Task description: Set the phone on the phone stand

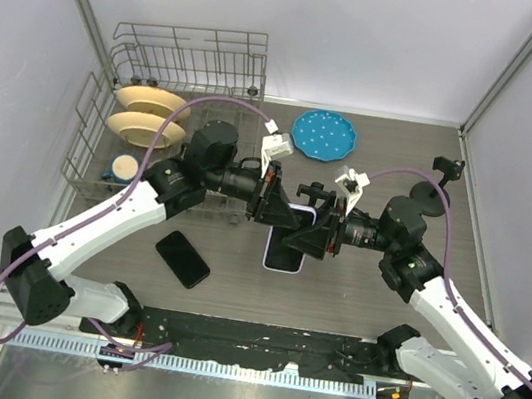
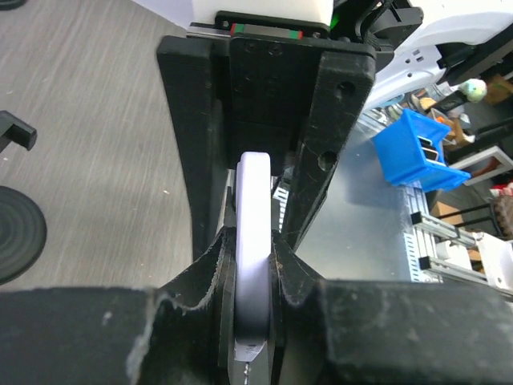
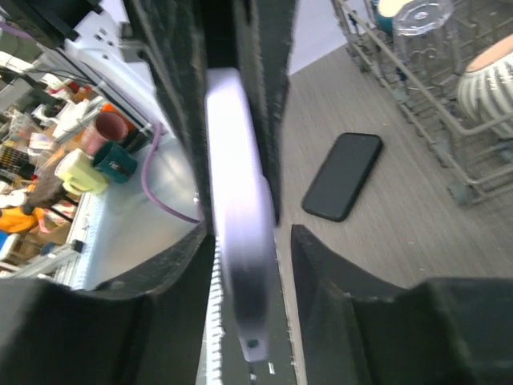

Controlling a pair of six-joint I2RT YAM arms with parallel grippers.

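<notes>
A phone in a lavender case [image 1: 282, 255] is held roughly flat above the table centre, between both grippers. My left gripper [image 1: 279, 212] is shut on it; in the left wrist view both pads press the phone's thin edge [image 2: 255, 192]. My right gripper [image 1: 317, 234] faces it from the other side. In the right wrist view the phone [image 3: 236, 200] sits between its jaws, against the left finger with a gap to the right finger [image 3: 321, 257]. The black phone stand [image 1: 430, 197], with a round base, stands at the right, apart from both grippers. It also shows in the left wrist view [image 2: 12, 228].
A black phone [image 1: 183, 258] lies flat on the table to the front left, also seen in the right wrist view [image 3: 343, 176]. A wire dish rack [image 1: 168, 113] with bowls stands at the back left. A blue plate [image 1: 323, 134] lies at the back centre.
</notes>
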